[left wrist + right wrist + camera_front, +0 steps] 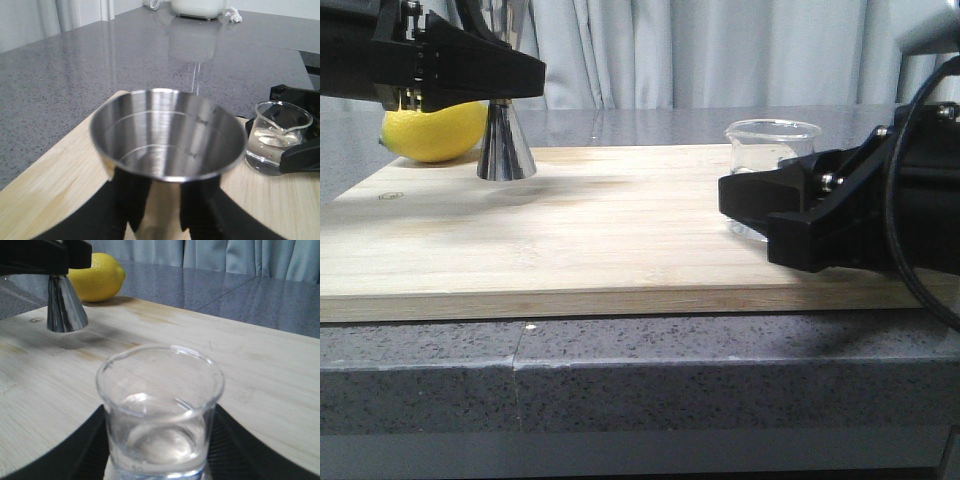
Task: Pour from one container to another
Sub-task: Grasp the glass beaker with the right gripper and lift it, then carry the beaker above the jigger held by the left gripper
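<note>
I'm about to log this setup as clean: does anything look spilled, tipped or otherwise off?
Nothing stands out. The jigger is held upright in the left gripper beside the lemon, its cup looking empty. The beaker is upright with clear liquid inside, and no puddle shows on the board.

The black left gripper (470, 75) hides the waist of the shiny steel hourglass jigger (506, 140) and the top of the yellow lemon (432, 132) behind it. The black right gripper (775, 215) covers the lower side of the small clear glass beaker (770, 150); its printed marks cannot be read.
</note>
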`<action>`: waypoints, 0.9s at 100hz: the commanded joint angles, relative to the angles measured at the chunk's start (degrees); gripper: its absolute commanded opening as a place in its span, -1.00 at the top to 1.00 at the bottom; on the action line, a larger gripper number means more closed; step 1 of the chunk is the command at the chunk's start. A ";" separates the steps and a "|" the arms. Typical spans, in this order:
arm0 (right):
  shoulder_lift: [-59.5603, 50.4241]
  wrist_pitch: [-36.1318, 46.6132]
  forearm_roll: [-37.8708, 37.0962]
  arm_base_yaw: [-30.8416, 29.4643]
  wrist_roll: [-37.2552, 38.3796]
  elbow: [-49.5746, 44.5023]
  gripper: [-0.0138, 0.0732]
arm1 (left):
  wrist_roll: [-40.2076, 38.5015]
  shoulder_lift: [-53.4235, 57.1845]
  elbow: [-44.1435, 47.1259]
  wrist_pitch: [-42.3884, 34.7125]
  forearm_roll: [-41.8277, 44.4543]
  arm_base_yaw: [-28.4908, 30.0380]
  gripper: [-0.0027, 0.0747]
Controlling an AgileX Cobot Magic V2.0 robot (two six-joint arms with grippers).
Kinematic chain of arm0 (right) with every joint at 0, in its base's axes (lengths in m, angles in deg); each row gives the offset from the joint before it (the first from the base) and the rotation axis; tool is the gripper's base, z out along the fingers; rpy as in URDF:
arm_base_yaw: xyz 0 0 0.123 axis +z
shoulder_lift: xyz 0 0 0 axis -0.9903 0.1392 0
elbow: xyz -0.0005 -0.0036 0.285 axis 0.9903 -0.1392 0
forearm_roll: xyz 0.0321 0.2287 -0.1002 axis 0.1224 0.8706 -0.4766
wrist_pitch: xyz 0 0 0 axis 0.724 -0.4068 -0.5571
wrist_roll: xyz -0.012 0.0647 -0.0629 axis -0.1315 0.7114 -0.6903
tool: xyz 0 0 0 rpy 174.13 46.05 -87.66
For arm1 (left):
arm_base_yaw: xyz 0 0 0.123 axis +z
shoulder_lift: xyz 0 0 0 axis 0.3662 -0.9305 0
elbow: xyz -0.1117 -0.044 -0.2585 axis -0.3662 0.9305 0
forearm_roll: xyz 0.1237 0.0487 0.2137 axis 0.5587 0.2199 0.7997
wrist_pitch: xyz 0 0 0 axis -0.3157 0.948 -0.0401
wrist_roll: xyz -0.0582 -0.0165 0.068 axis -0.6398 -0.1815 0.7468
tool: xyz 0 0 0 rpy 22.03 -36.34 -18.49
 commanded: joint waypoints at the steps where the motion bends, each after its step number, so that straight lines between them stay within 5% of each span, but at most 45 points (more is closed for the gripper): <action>1: -1.17 4.93 -0.11 -0.05 0.00 1.09 0.00 | -0.41 2.73 -1.57 6.59 -4.14 -0.31 0.34; 40: -6.04 -0.12 1.41 -0.05 4.80 4.47 0.00 | -0.41 2.73 -1.57 6.59 -4.14 -0.31 0.34; 90: -11.47 -49.47 -1.23 0.31 4.80 33.96 0.00 | -0.41 2.73 -1.57 6.59 -4.14 -0.31 0.34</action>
